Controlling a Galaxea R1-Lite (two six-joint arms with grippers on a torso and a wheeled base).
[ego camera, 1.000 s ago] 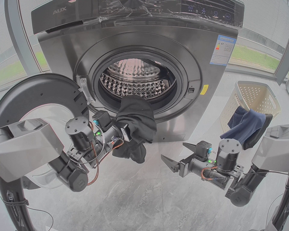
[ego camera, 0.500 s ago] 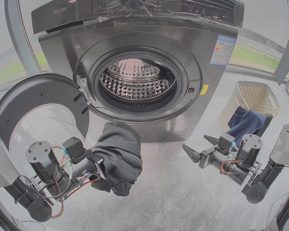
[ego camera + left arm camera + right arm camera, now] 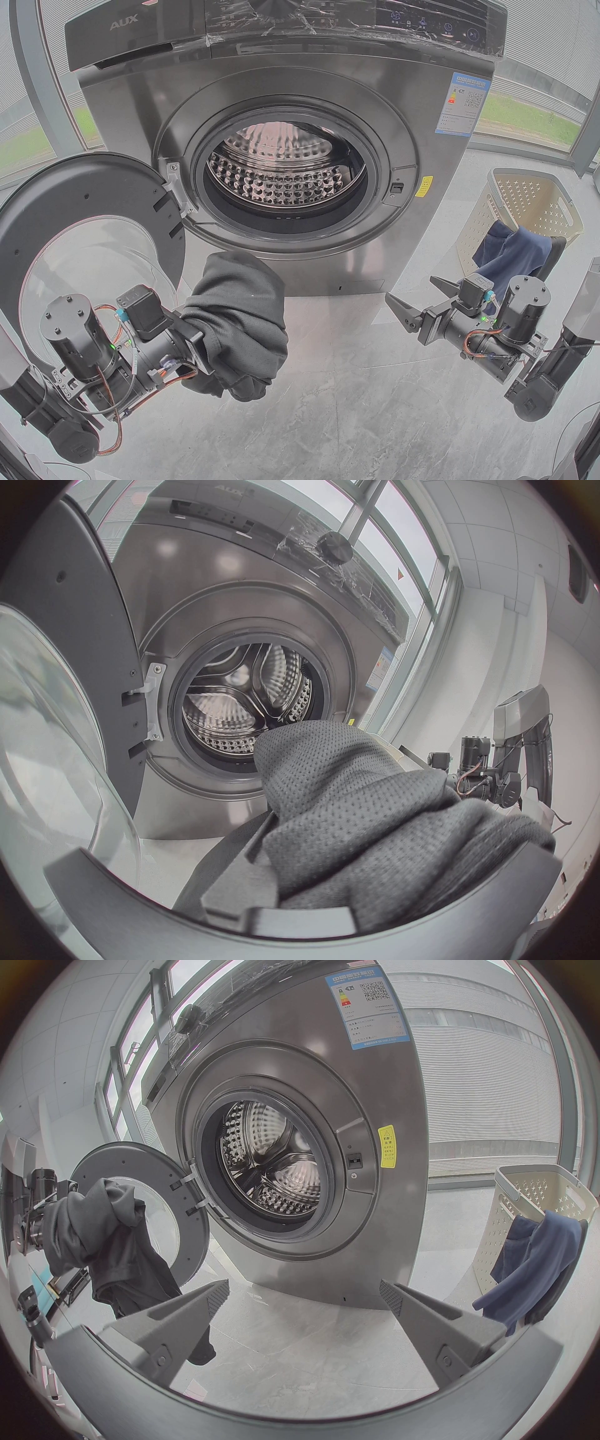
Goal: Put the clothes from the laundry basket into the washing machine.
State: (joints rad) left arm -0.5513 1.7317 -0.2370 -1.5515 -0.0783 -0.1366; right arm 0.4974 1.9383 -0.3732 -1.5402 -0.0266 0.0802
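Garment (image 3: 240, 312): soft, light; best held bunched.
Left gripper (image 3: 206, 350): clamped on garment, 7 o'clock of drum (image 3: 284, 165).
Right gripper (image 3: 412, 292): wide open, empty.

The washing machine drum mouth (image 3: 284, 169) at 12 o'clock is unblocked; its open door (image 3: 81, 194) juts out at 9 o'clock.

Grey marbled floor (image 3: 350, 406); washing machine (image 3: 387, 94) and laundry basket (image 3: 531, 172) stand on it.

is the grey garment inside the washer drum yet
No, the grey garment hangs from the left gripper out in front of the washing machine, lower than its drum opening.
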